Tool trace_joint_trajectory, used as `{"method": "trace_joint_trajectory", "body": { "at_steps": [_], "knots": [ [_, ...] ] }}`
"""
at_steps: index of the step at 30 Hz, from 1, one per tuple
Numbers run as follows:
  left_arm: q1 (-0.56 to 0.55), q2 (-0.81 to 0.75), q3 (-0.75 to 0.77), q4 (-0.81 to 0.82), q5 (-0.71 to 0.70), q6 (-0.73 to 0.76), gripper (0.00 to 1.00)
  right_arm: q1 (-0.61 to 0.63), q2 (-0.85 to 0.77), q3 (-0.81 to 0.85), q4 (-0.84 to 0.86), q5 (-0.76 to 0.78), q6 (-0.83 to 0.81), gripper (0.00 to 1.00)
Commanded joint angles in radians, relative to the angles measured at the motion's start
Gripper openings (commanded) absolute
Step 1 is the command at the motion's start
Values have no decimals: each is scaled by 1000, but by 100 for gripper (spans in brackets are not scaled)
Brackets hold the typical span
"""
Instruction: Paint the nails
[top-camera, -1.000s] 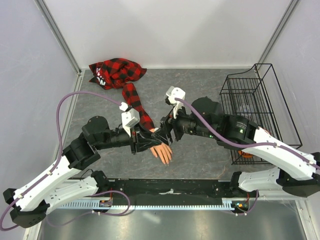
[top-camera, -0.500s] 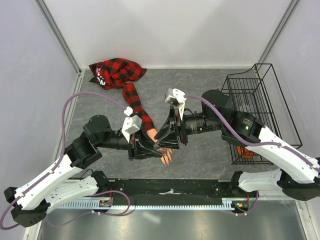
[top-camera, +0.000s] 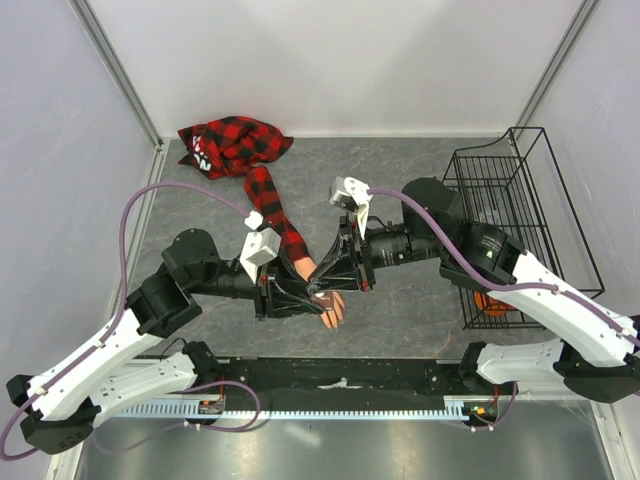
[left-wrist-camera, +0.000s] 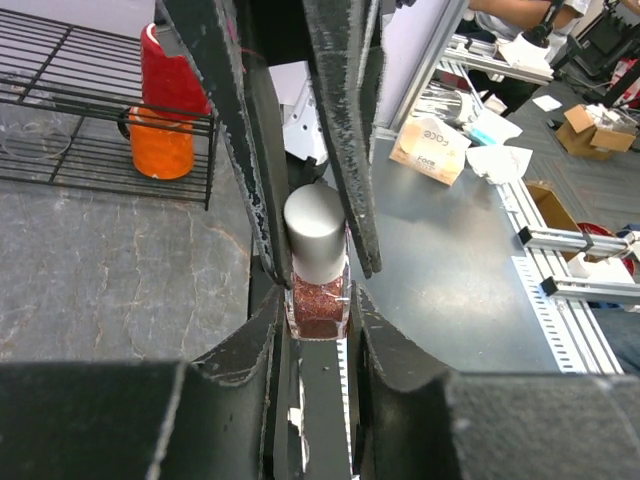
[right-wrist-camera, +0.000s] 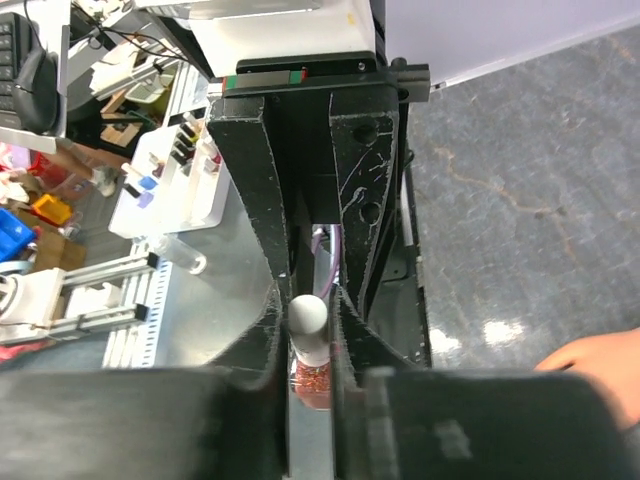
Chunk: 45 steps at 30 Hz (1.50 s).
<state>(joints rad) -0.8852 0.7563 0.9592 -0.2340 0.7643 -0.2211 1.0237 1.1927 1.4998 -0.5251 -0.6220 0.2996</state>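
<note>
Beneath both claws, on the grey table (top-camera: 400, 170), we see the peach mannequin hand (top-camera: 331, 308) in its plaid sleeve (top-camera: 270, 205), its nails (top-camera: 332, 322) too small to judge. The left claw (top-camera: 308, 296) clamps the glittery red bottle (left-wrist-camera: 318, 310); the right claw (top-camera: 332, 284) pinches its cap (left-wrist-camera: 315, 230).

The nails (top-camera: 331, 321) are on the fingertips of a peach mannequin hand (top-camera: 335, 306) lying flat on the grey table (top-camera: 410, 310), fingers pointing at the near edge. Honestly they're too tiny to make out any colour. The hand pokes out of a red-and-black plaid sleeve (top-camera: 272, 205).
</note>
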Motion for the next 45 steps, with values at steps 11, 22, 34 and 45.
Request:
{"method": "trace_joint_trajectory", "body": {
  "at_steps": [11, 22, 34, 45],
  "knots": [
    [2, 132, 191, -61, -781, 12, 2, 439, 76, 79, -174, 1544, 99, 0],
    [2, 137, 130, 30, -472, 46, 2, 391, 59, 8, -79, 1310, 16, 41],
    [2, 34, 88, -18, -110, 11, 2, 127, -105, -78, -58, 569, -117, 77],
    [2, 40, 93, 52, 158, -52, 2, 13, -97, -49, 66, 30, 1, 81]
  ]
}}
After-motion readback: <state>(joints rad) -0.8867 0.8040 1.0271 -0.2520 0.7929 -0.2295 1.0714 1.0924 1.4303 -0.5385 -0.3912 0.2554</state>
